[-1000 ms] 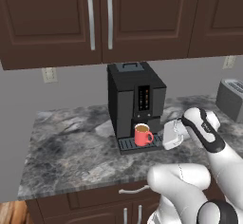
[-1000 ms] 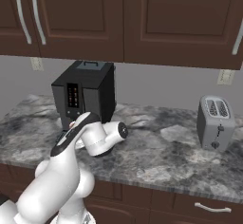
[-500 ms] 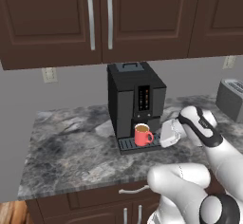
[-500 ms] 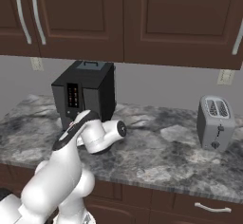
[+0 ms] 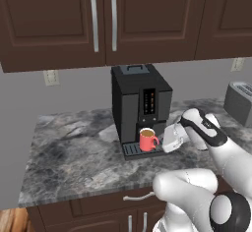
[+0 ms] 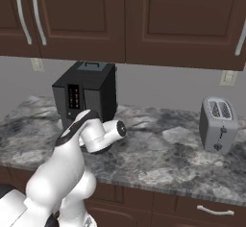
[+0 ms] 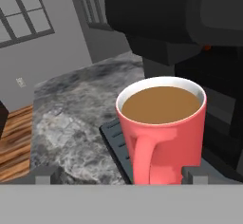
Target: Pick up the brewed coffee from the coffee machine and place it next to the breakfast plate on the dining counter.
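Note:
The brewed coffee, a red-coral mug (image 5: 146,140) full of light-brown coffee (image 7: 161,105), stands on the slotted drip tray (image 7: 113,137) of the black coffee machine (image 5: 140,105) (image 6: 86,94). My gripper (image 5: 163,140) comes in from the mug's right at mug height. In the hand view the gripper (image 7: 119,174) is open. The fingertips (image 7: 46,173) stand wide on either side of the mug's handle (image 7: 142,159), which points at the camera, and they do not touch it. The breakfast plate and the dining counter are out of view.
The machine stands on a marbled counter (image 5: 74,162) under dark brown wall cabinets (image 5: 103,19). A silver toaster (image 6: 218,125) sits further right along the same counter. The machine's body overhangs the mug closely from above.
The hand has slid a little left along the counter, closer to the mug. The mug has not moved.

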Robot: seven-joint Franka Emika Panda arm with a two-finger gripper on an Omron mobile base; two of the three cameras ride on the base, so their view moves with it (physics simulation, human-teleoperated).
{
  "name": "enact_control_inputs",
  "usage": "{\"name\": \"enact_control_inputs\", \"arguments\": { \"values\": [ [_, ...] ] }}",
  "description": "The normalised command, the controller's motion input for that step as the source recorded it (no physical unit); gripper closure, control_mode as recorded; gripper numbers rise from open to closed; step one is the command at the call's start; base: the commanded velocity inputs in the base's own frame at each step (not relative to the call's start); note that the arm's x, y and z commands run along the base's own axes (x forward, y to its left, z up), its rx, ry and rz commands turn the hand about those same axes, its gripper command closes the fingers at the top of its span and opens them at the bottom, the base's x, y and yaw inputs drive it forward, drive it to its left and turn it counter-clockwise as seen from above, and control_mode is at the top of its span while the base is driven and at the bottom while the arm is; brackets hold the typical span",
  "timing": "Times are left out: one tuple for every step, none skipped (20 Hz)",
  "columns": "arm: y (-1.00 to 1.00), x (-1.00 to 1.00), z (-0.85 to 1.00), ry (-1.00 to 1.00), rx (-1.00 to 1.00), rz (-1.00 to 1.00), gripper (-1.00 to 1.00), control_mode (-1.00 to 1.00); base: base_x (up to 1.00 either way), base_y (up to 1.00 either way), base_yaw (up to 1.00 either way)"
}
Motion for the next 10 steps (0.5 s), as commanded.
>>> {"name": "enact_control_inputs", "arguments": {
  "values": [
    [0.15, 0.0, -0.21, 0.0, 0.0, 0.0, -1.0, -1.0, 0.0, 0.0, 0.0],
    [0.16, 0.0, -0.23, 0.0, 0.0, 0.0, -1.0, -1.0, 0.0, 0.0, 0.0],
    [0.16, 0.01, -0.23, 0.0, 0.0, 0.0, -1.0, -1.0, 0.0, 0.0, 0.0],
    [0.14, 0.04, -0.22, 0.0, 0.0, 0.0, -1.0, -1.0, 0.0, 0.0, 0.0],
    [0.13, 0.05, -0.23, 0.0, 0.0, 0.0, -1.0, -1.0, 0.0, 0.0, 0.0],
    [0.09, 0.07, -0.21, 0.0, 0.0, 0.0, -1.0, -1.0, 0.0, 0.0, 0.0],
    [0.07, 0.09, -0.21, 0.0, 0.01, 0.0, -1.0, -1.0, 0.0, 0.0, 0.0],
    [0.0, 0.14, -0.23, 0.0, 0.01, 0.0, -1.0, -1.0, 0.0, 0.0, 0.0],
    [0.0, 0.23, -0.21, 0.0, 0.04, 0.0, -1.0, -1.0, 0.0, 0.0, 0.0],
    [0.0, 0.21, -0.21, 0.0, 0.06, 0.0, -1.0, -1.0, 0.0, 0.0, 0.0]
  ]
}}
